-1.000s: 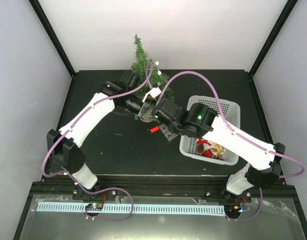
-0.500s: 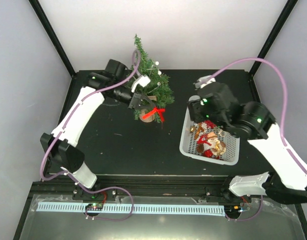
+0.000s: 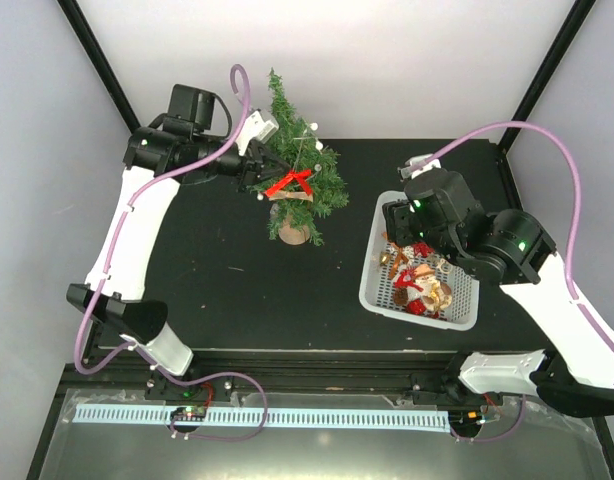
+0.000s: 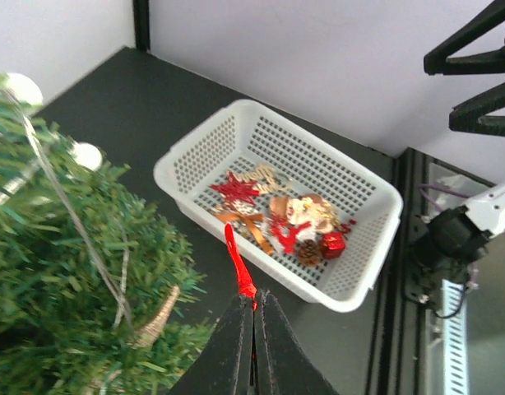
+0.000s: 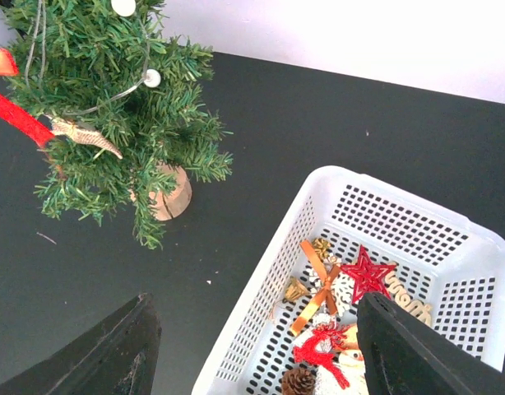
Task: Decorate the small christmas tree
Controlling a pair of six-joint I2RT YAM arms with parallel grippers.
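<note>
The small christmas tree (image 3: pixel 299 165) stands in its brown pot (image 3: pixel 295 233) at the back middle of the black table. It carries a bead string and a gold ornament (image 5: pixel 86 135). My left gripper (image 3: pixel 259 178) is at the tree's left side, shut on a red ribbon bow (image 3: pixel 290 183) that lies against the branches. In the left wrist view the ribbon (image 4: pixel 238 262) sticks out past the closed jaws of that gripper (image 4: pixel 254 298), with the tree (image 4: pixel 63 271) to the left. My right gripper (image 3: pixel 392 232) hangs open and holding nothing over the left end of the white basket (image 3: pixel 467 215).
The basket (image 5: pixel 384 185) holds several ornaments: a red star (image 5: pixel 368 273), a gold bow (image 5: pixel 318 290), a pine cone (image 5: pixel 298 381) and a red-and-white figure (image 4: pixel 306 216). Black frame posts rise at the table's back corners. The right arm's base (image 4: pixel 450 239) sits past the basket.
My right arm has left the tree, swung over the basket and opened. My left gripper has carried the red bow from beside the pot up and left against the tree's branches.
</note>
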